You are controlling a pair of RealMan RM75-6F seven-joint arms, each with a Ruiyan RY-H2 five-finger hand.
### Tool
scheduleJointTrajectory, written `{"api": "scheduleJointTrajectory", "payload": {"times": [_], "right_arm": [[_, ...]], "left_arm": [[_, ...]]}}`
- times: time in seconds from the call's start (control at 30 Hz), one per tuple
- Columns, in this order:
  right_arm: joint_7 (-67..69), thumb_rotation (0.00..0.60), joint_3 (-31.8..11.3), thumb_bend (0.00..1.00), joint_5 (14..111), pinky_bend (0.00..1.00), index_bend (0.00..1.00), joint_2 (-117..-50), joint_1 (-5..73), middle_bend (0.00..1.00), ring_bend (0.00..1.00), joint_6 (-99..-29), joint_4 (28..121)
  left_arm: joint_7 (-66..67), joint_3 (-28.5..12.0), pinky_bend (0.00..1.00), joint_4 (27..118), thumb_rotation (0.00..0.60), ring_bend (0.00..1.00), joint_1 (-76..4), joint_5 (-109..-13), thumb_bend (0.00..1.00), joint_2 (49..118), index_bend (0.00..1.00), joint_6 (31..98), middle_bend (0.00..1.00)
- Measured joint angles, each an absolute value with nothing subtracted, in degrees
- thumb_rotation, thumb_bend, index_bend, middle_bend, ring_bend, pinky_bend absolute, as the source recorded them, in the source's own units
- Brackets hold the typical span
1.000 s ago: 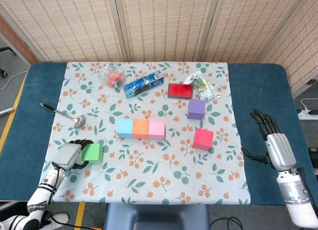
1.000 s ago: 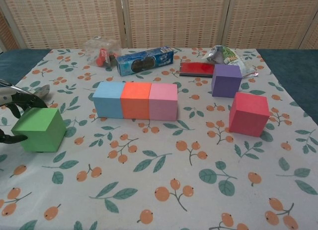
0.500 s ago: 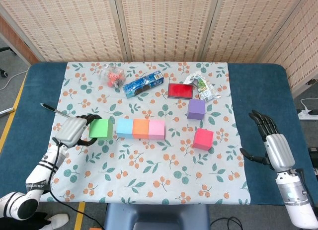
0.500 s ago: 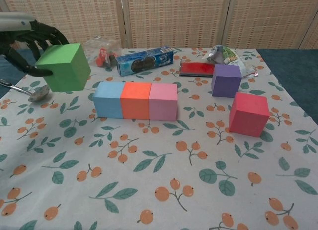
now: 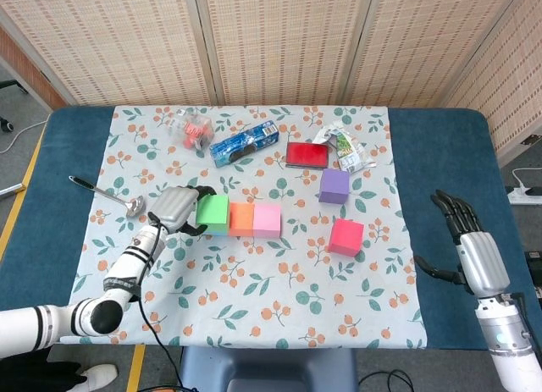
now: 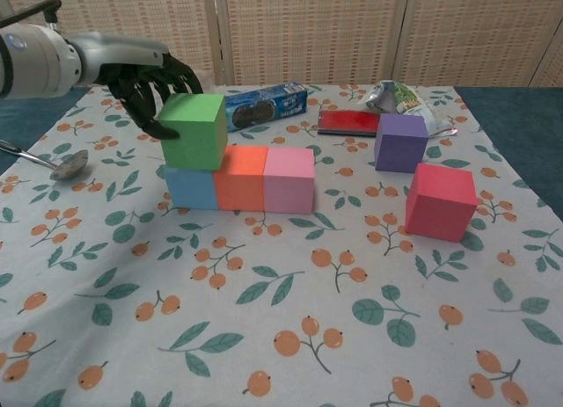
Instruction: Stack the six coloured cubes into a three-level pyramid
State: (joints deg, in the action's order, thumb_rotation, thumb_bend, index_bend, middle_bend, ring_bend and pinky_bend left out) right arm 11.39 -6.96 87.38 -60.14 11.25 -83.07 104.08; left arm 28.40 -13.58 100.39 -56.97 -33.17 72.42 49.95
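Green foam-looking cube (image 6: 194,129), probably light and slightly squashy, is gripped by its side faces in the left hand (image 6: 141,78) above the blue cube (image 6: 188,186); right hand (image 5: 476,248) open.

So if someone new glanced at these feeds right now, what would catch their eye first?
Probably the left hand holding the green cube over the blue cube, at the left end of the blue-orange-pink row. Next, the red cube and purple cube lying loose on the right.

blue cube (image 6: 189,186) partly hidden under green cube (image 6: 194,130), spoon (image 6: 40,162) handle cut off
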Motion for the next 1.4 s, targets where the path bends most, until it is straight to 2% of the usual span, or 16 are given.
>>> {"api": "scheduleJointTrajectory", "payload": {"times": [0.13,0.4,1.4], "right_arm": [[11.7,0.6,-6.9,0.11,87.4,0.0,0.0,-59.9,11.1,0.01,0.0,-83.2,104.0],[11.8,0.6,-6.9,0.11,87.2,0.0,0.0,-59.5,11.0,0.01,0.0,-83.0,104.2],[10.8,0.6,-7.4,0.11,86.3,0.0,0.0,-59.5,11.1,0.01,0.0,-82.7,104.6]], "left_arm": [[33.0,-13.4,0.31,99.8,0.6,0.27,-61.1,-27.0,0.32,75.2,0.27,52.9,0.31],[34.6,-13.6,0.3,98.4,0.6,0.26,-63.7,-22.3,0.32,77.3,0.27,55.4,0.3],[30.4,-12.0,0.25,94.6,0.6,0.23,-62.7,-27.5,0.32,79.2,0.26,53.3,0.28]]}}
